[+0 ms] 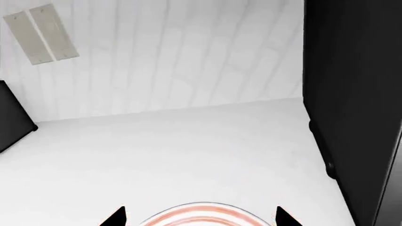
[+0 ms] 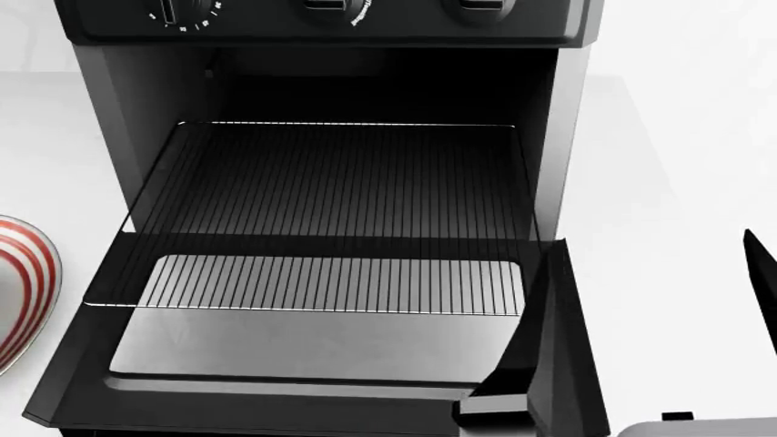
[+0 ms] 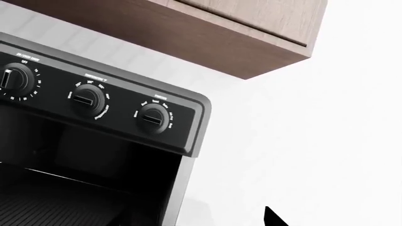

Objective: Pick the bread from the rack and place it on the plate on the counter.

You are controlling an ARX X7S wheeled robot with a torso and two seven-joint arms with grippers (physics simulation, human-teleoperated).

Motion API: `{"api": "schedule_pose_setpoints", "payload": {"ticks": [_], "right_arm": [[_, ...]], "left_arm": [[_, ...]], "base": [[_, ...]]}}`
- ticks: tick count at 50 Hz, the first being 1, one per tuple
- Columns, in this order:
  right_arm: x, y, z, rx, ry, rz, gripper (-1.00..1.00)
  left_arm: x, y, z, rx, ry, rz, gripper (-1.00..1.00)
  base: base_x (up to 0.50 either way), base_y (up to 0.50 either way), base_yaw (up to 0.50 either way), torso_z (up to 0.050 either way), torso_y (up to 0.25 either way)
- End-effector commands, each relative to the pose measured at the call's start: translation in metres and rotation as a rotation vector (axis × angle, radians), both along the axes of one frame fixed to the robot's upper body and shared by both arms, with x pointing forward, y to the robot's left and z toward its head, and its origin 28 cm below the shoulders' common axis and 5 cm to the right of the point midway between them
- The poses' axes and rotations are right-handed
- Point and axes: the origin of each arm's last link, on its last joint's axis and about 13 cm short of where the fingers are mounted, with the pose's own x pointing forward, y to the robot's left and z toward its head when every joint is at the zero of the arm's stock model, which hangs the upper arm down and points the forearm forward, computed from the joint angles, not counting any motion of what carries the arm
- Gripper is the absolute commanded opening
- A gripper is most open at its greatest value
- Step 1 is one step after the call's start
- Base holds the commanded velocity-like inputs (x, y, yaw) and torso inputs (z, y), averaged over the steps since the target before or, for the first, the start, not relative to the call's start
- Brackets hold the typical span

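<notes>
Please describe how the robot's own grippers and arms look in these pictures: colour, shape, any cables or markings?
Very little shows. The left gripper appears only as two black, pointed fingertips. The right gripper's black pointed fingertip shows in its wrist view. In the head view a narrow black blade and a grey part show. No cables or markings are visible.

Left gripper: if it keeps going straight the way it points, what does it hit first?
Probably the plate, right between the left gripper's fingertips at the view's edge. Past it lies bare counter, then the white wall. Depth is unclear, so it might pass over the plate.
</notes>
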Motion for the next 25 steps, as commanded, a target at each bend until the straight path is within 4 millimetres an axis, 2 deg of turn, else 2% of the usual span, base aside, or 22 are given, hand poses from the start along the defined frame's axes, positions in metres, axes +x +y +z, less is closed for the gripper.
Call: {"api": "schedule_pose_setpoints", "payload": {"ticks": [1, 25], "right_arm": [[0.0022, 0.0030, 0.0035, 0.002, -0.043, 0.040, 1.00], [0.0015, 0.0039, 0.0028, -0.001, -0.042, 0.047, 1.00]], "left_arm": [[0.0025, -0.0015, 0.0033, 0.008, -0.049, -0.036, 1.00], [0.0043, -0.0008, 0.0033, 0.066, -0.144, -0.082, 1.00]], "base": [[0.00, 0.00, 0.00, 0.000, 0.000], [0.00, 0.00, 0.00, 0.000, 0.000]]}}
